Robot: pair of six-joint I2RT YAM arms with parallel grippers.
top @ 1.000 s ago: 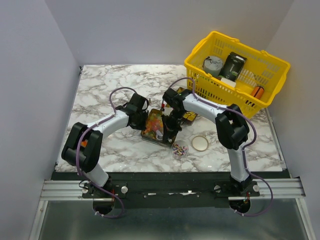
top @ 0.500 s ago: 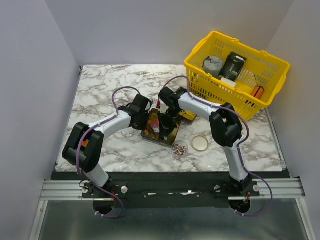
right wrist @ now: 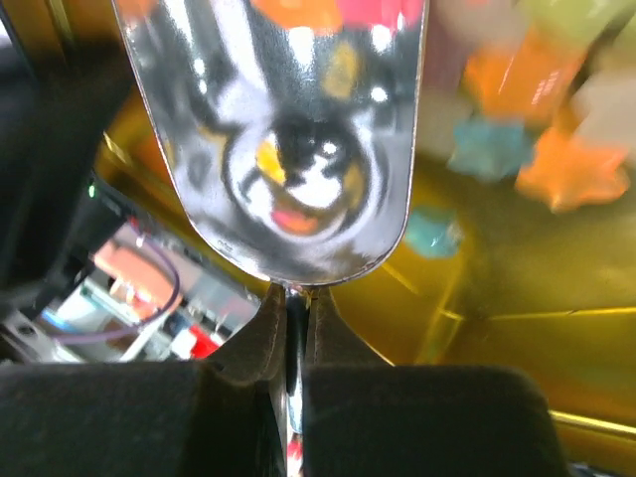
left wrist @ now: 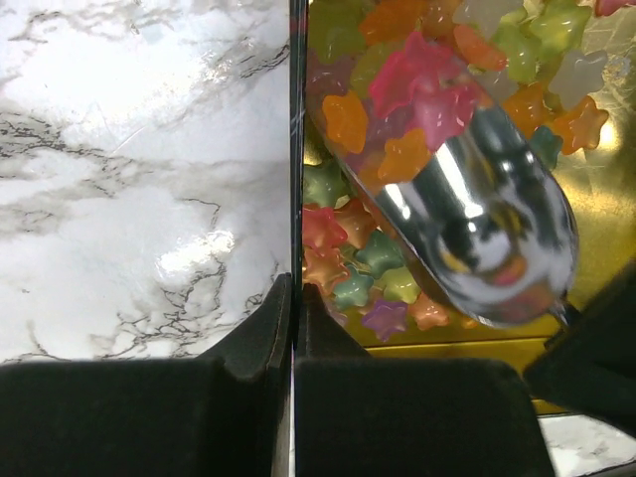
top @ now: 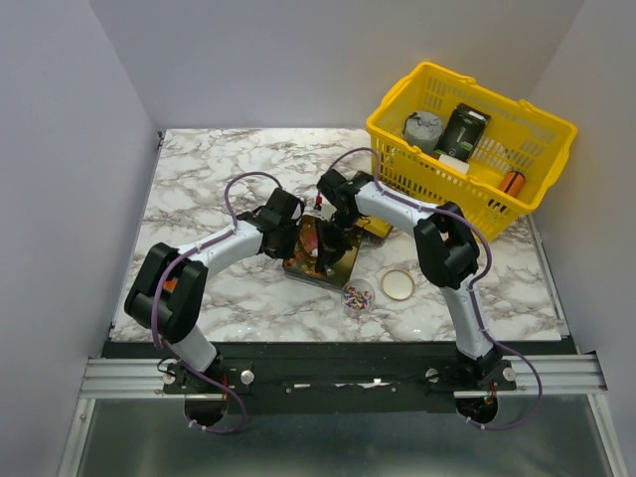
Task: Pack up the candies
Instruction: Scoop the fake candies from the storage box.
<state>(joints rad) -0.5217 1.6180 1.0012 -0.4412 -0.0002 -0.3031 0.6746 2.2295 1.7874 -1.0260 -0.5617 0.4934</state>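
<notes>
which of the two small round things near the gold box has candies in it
The left one: the clear cup holds pink, purple and white candies, while the pale round piece to its right shows none.

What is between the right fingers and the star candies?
A shiny metal scoop, handle pinched by the right fingers, bowl toward the star candies; right wrist view.

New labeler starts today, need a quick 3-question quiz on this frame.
1. True or false: the right gripper is shut on the metal scoop.
2. What does the left gripper clamp? A) the wall of the gold box B) a basket handle C) a lid
3. Fill in: the candies are ____-shaped.
Key: 1 true; 2 A; 3 star.
</notes>
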